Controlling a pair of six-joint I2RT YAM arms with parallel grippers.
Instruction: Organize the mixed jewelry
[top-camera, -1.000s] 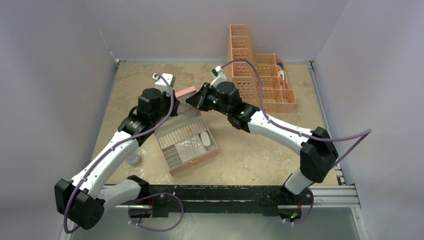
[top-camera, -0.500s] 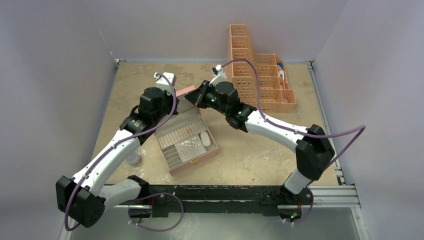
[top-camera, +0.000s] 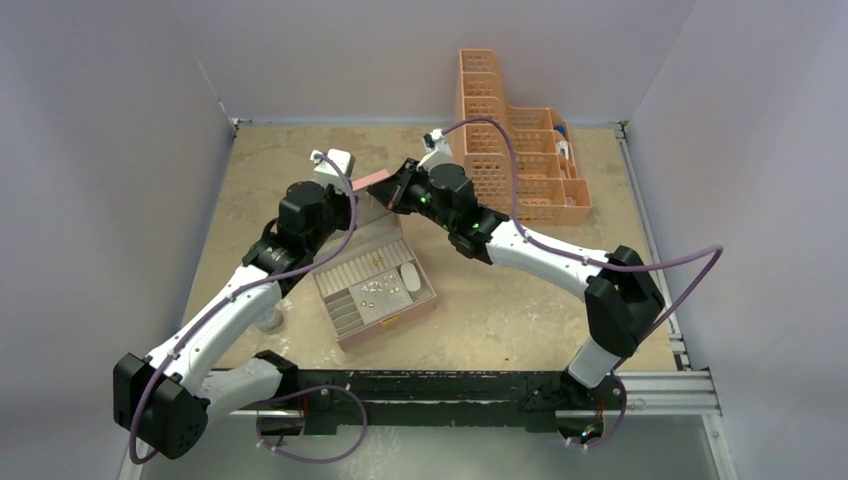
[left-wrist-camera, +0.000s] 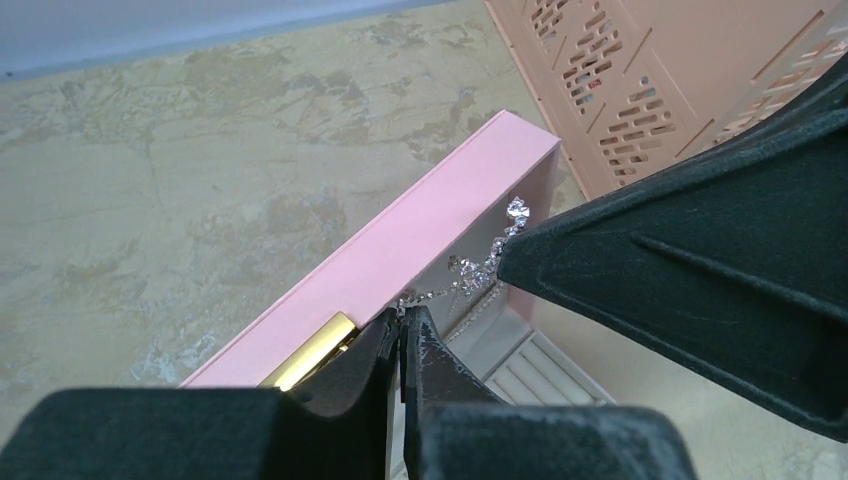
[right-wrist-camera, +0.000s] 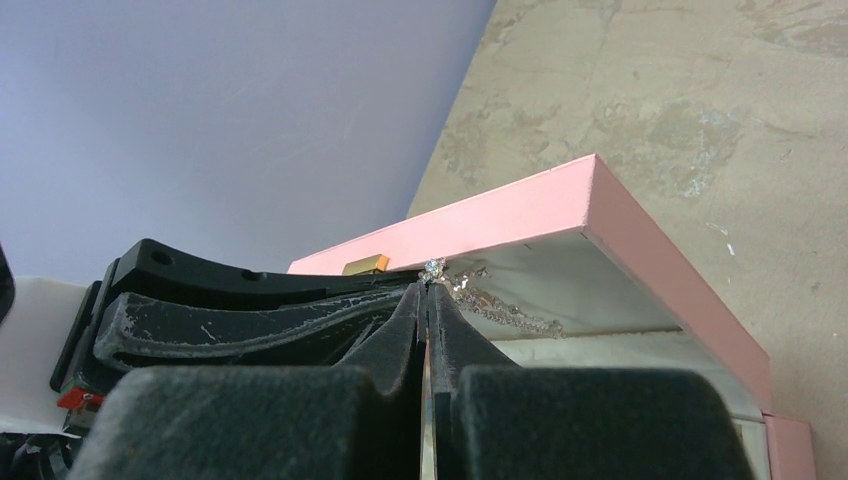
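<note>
The pink box stands open, its lid (top-camera: 372, 184) upright and its tray (top-camera: 345, 322) toward me. Tiny gold and silvery pieces (top-camera: 374, 289) lie in the tray. A silvery chain with sparkling stones (left-wrist-camera: 478, 268) stretches across the lid's mirrored inner face, also in the right wrist view (right-wrist-camera: 497, 306). My left gripper (left-wrist-camera: 402, 313) is shut on one end of the chain by the lid's gold clasp (left-wrist-camera: 308, 351). My right gripper (right-wrist-camera: 428, 287) is shut on the chain's other, stone-set end at the lid's top edge. The two grippers (top-camera: 352, 200) (top-camera: 393, 190) nearly touch.
An orange perforated basket (top-camera: 520, 160) with several compartments stands at the back right, close behind my right gripper. A grey round disc (top-camera: 268, 318) lies on the table left of the box, partly under my left arm. A white oval pad (top-camera: 411, 279) lies in the tray.
My right gripper has shifted slightly away from me at the lid's top edge. My left gripper has edged toward it. Both stay shut on the chain.
</note>
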